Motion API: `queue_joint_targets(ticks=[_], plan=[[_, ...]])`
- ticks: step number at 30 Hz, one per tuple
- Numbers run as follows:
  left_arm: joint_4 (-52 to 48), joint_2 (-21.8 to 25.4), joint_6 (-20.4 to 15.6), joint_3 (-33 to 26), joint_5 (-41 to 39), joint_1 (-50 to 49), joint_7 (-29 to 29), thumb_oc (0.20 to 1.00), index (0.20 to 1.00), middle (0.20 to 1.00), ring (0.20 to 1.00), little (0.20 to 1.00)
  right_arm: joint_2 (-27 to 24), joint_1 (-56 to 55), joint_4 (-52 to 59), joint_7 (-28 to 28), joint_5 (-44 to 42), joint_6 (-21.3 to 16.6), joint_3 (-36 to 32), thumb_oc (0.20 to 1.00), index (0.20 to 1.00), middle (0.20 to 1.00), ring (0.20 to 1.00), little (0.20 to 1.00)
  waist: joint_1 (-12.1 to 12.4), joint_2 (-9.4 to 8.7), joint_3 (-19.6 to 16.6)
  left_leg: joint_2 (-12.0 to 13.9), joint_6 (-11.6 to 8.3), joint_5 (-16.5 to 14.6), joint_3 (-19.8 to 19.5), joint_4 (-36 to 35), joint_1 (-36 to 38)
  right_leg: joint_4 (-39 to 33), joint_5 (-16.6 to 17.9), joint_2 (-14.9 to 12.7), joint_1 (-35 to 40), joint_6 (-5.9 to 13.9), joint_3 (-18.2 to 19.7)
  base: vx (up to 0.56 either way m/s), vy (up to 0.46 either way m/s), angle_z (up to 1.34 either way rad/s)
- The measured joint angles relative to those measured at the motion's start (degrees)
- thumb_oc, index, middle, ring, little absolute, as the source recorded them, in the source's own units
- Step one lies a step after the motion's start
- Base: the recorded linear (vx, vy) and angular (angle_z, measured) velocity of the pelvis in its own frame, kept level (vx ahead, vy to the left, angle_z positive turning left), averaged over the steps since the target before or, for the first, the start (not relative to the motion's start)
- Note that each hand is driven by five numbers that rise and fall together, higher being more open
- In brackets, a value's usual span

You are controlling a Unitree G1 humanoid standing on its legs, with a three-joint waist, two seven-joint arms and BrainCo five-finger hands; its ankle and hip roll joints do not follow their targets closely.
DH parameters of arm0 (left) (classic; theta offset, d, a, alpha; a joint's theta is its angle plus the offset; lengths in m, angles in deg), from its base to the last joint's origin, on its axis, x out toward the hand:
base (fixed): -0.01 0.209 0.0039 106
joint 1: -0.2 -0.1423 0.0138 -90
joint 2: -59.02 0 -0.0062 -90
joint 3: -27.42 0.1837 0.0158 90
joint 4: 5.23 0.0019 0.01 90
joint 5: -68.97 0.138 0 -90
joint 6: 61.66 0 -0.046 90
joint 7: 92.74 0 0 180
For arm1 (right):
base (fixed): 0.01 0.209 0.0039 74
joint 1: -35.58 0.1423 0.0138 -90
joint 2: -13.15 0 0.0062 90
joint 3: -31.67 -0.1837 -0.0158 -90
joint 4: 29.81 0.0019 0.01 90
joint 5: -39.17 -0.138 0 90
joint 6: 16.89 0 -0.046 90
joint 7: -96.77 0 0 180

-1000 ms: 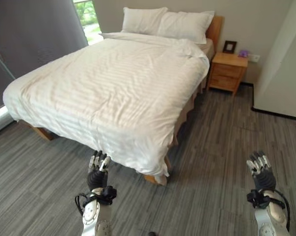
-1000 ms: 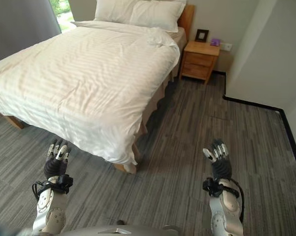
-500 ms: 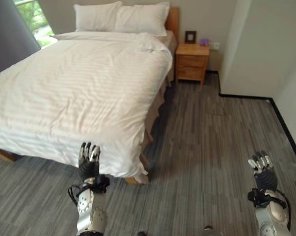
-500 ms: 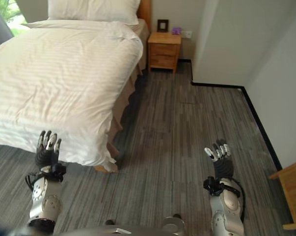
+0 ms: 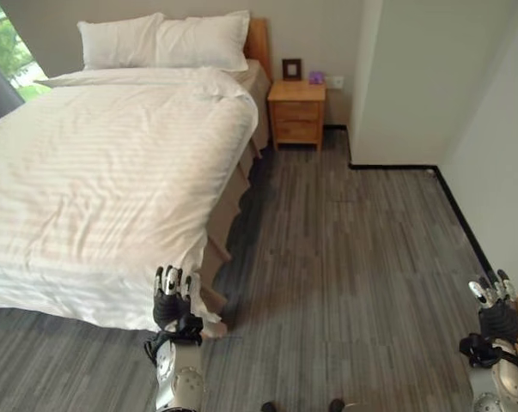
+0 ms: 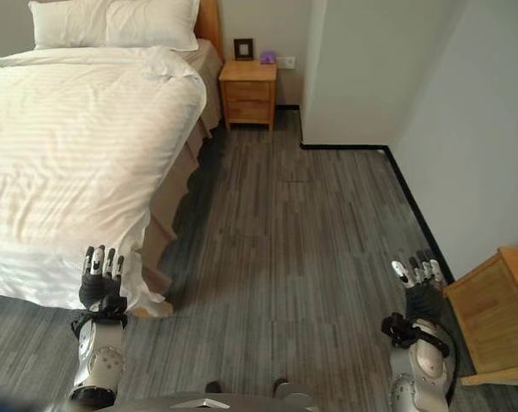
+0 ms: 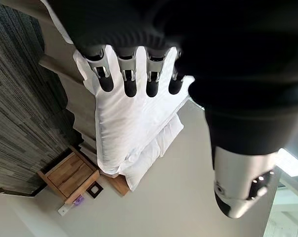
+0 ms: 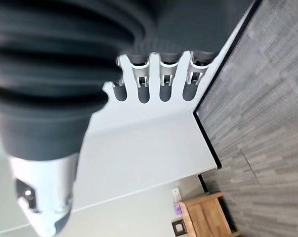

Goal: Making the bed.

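A bed point(image 5: 112, 172) with a wrinkled white striped duvet point(image 6: 70, 146) fills the left side, and two white pillows point(image 5: 164, 41) lie at its wooden headboard. My left hand point(image 5: 170, 299) is raised just in front of the duvet's near corner point(image 5: 203, 318), fingers point(image 7: 130, 74) straight and open, holding nothing. My right hand point(image 6: 418, 287) hangs over the floor at the lower right, fingers point(image 8: 166, 79) straight and open, far from the bed.
A wooden nightstand point(image 5: 297, 112) with a small picture frame point(image 5: 291, 69) and a purple object stands beside the headboard. A white wall corner point(image 5: 387, 86) juts out at the right. Another wooden piece of furniture point(image 6: 490, 309) stands by my right hand. Grey plank floor point(image 5: 344, 249) lies between.
The camera has swung right, so the bed has slid left in view and the right wall and wooden furniture have come in. Both hands stay raised and open.
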Motion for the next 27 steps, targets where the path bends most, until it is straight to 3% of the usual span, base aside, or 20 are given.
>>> queue_joint_targets(ticks=[4, 6, 12, 16, 17, 19, 20, 21, 22, 24, 25, 27], plan=[[-0.11, 0.06, -0.01, 0.32, 0.01, 0.50, -0.02, 1.000, 1.000, 1.000, 1.000, 1.000, 0.24, 0.92, 0.00, -0.06, -0.08, 0.00, 0.83, 1.000, 1.000, 1.000, 1.000, 1.000, -0.06, 1.46, -0.04, -0.28, 0.00, -1.04, -0.20, -3.65, 1.82, 0.14, -0.02, -0.21, -0.02, 0.99, -0.18, 0.09, 0.078, 0.03], [-0.16, 0.32, -0.02, 0.07, 0.01, 0.38, -0.07, 1.000, 1.000, 1.000, 1.000, 1.000, 0.27, 1.13, 0.00, -0.63, -0.13, 0.03, 2.15, 1.000, 1.000, 1.000, 1.000, 1.000, -0.03, 2.30, -0.25, -0.13, 0.00, -3.26, -0.20, -4.37, 2.07, 0.60, -0.17, -0.05, -0.47, 1.24, -0.05, 0.10, 0.092, -0.03], [-0.11, 0.72, -0.13, -2.19, 0.04, 0.23, -0.46, 1.000, 1.000, 1.000, 1.000, 1.000, 0.17, 1.75, 0.00, -1.72, -0.13, 0.21, 3.92, 1.000, 1.000, 1.000, 1.000, 1.000, 0.80, 2.20, 0.02, -0.78, 0.22, -4.33, 0.28, -4.37, 1.93, 2.01, -0.95, -0.76, -1.80, 1.50, 0.98, 0.08, 0.076, -0.08], [-0.04, 2.31, -0.97, -3.21, 0.02, 0.24, -1.05, 1.000, 1.000, 1.000, 1.000, 1.000, -1.10, 2.69, 0.03, -2.05, 0.19, 0.58, 4.62, 1.000, 1.000, 1.000, 1.000, 1.000, 1.62, 1.31, 0.54, -2.08, 1.25, -4.56, 1.57, -4.05, 0.90, 9.10, -2.78, -2.08, -6.57, 2.25, 2.63, 0.05, 0.072, -0.13], [0.19, 2.73, -1.07, -3.24, 0.05, 0.72, -1.45, 1.000, 1.000, 1.000, 1.000, 1.000, -1.06, 2.68, 0.08, -2.11, 0.42, 0.69, 4.62, 1.000, 1.000, 1.000, 1.000, 1.000, 1.50, 0.48, 1.30, -3.14, 2.47, -5.37, 1.34, -3.08, 0.66, 13.69, -1.95, -2.94, -8.68, 3.42, 2.76, 0.17, 0.038, -0.07], [0.11, 4.03, -1.45, -2.98, 0.21, 0.99, -2.20, 1.000, 1.000, 1.000, 1.000, 1.000, -1.07, 2.95, 0.09, -2.39, 0.47, 1.22, 5.34, 1.000, 1.000, 1.000, 1.000, 1.000, 1.18, -0.82, 2.59, -3.49, 2.22, -6.33, 1.54, -2.63, 1.45, 25.10, -2.29, -4.24, -13.82, 5.17, 3.38, 0.27, 0.009, -0.17], [0.17, 4.48, -1.46, -2.97, 0.27, 0.88, -2.33, 1.000, 1.000, 1.000, 1.000, 1.000, -0.91, 3.23, 0.12, -2.38, 0.46, 1.29, 5.63, 1.000, 1.000, 1.000, 1.000, 1.000, 1.40, -0.93, 3.46, -3.33, 2.65, -6.44, 1.70, -3.13, 2.31, 29.99, -1.66, -4.67, -16.73, 7.32, 3.94, 0.38, -0.075, -0.08], [0.21, 4.58, -1.48, -2.84, 0.29, 0.81, -2.53, 1.000, 1.000, 1.000, 1.000, 1.000, -0.57, 2.29, 0.25, -2.38, 0.42, 1.41, 5.73, 1.000, 1.000, 1.000, 1.000, 1.000, 0.63, -0.49, 3.63, -3.05, 1.53, -7.25, 1.48, -3.58, 2.04, 27.90, -2.22, -5.62, -18.73, 7.29, 3.18, 0.38, -0.075, 0.05], [-0.27, 4.53, -1.56, -2.88, 0.27, 0.64, -2.62, 1.000, 1.000, 1.000, 1.000, 1.000, -0.03, 2.04, 0.24, -2.39, 0.39, 1.49, 5.67, 1.000, 1.000, 1.000, 1.000, 1.000, 0.37, -0.91, 3.20, -2.81, 1.83, -7.05, 2.03, -4.40, 1.93, 22.06, -2.36, -6.87, -18.29, 6.88, 0.80, 0.30, -0.089, 0.24], [-0.11, 4.88, -1.62, -2.76, 0.28, 0.76, -2.58, 1.000, 1.000, 1.000, 1.000, 1.000, 0.89, 1.85, 0.16, -2.41, 0.12, 1.47, 5.71, 1.000, 1.000, 1.000, 1.000, 1.000, -0.43, -1.24, 3.22, -1.94, 1.80, -7.07, 1.64, -4.33, 1.83, 11.18, -1.62, -6.19, -17.03, 6.37, 1.23, 0.50, -0.179, 0.12], [0.12, 4.85, -1.62, -2.86, 0.27, 0.89, -2.62, 1.000, 1.000, 1.000, 1.000, 1.000, 1.04, 1.83, 0.11, -2.42, 0.12, 1.48, 5.82, 1.000, 1.000, 1.000, 1.000, 1.000, -0.91, -1.18, 3.26, -1.33, 1.61, -7.20, 1.27, -4.23, 2.33, 9.17, 0.62, -5.76, -16.58, 5.95, 1.89, 0.59, -0.252, 0.12], [0.03, 5.07, -1.79, -2.49, 0.30, 3.49, -2.70, 1.000, 1.000, 1.000, 1.000, 1.000, 0.78, 2.18, 0.52, -2.47, 0.12, 1.42, 5.73, 1.000, 1.000, 1.000, 1.000, 1.000, -3.18, -0.42, 3.02, 0.81, -0.02, -8.26, -0.46, -1.70, -0.66, 4.71, 2.08, -2.36, -15.98, 6.62, 9.90, 0.30, -0.165, 0.41]])
